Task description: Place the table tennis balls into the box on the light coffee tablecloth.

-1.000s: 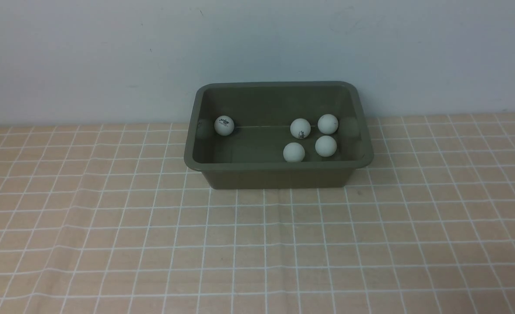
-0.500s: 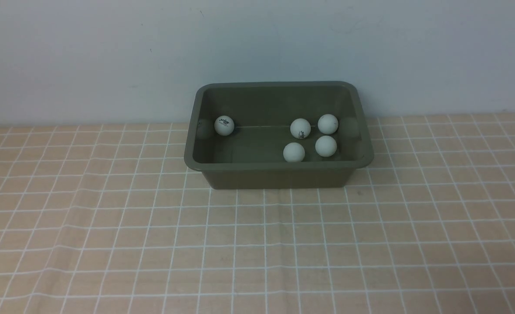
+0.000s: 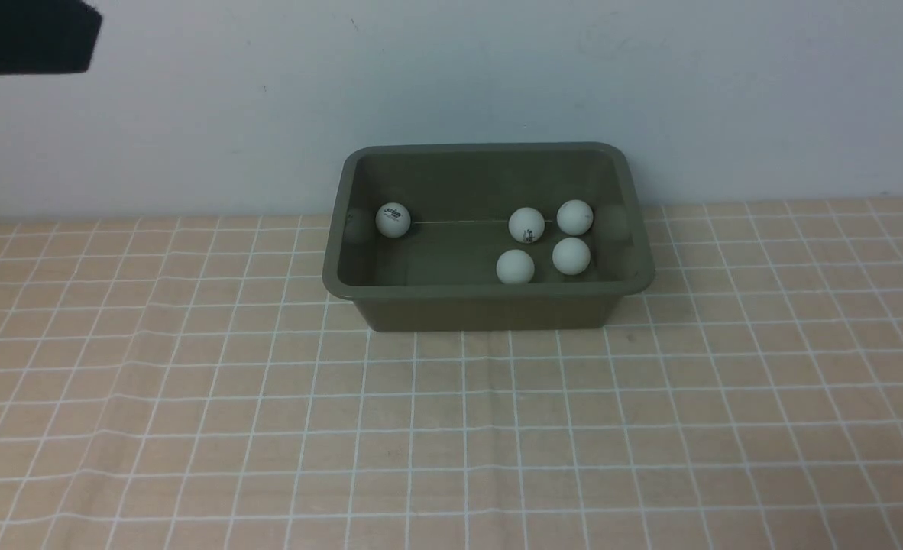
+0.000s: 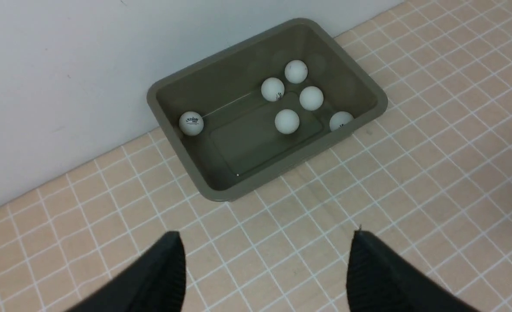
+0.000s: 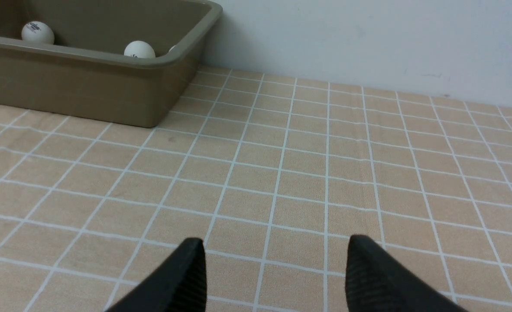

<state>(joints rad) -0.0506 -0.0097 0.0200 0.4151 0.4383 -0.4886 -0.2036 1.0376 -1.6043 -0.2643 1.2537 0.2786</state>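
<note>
A dark, blurred shape (image 3: 27, 34) occupies the upper left corner of the front view against the pale wall (image 3: 451, 69); what it is cannot be told.

The left claw (image 4: 267, 264) hangs high above the light coffee tablecloth (image 3: 192, 397), its two black fingers (image 4: 165, 273) spread well apart with nothing between them.

The box (image 3: 490, 309) stands on the far middle of the cloth, its back rim close to the wall. All visible table tennis balls lie inside it. One ball with a dark logo (image 3: 393, 220) sits alone near the left end wall. Four balls (image 3: 526, 225) form a loose cluster in the right half, close together. The left wrist view shows a sixth ball (image 4: 341, 120) against the near wall at the right end; the front view hides it behind the rim.

The right claw (image 5: 275, 273) sits low over the cloth, to the right of the box and nearer the robot. Its fingers (image 5: 368, 273) stand apart, empty.
</note>
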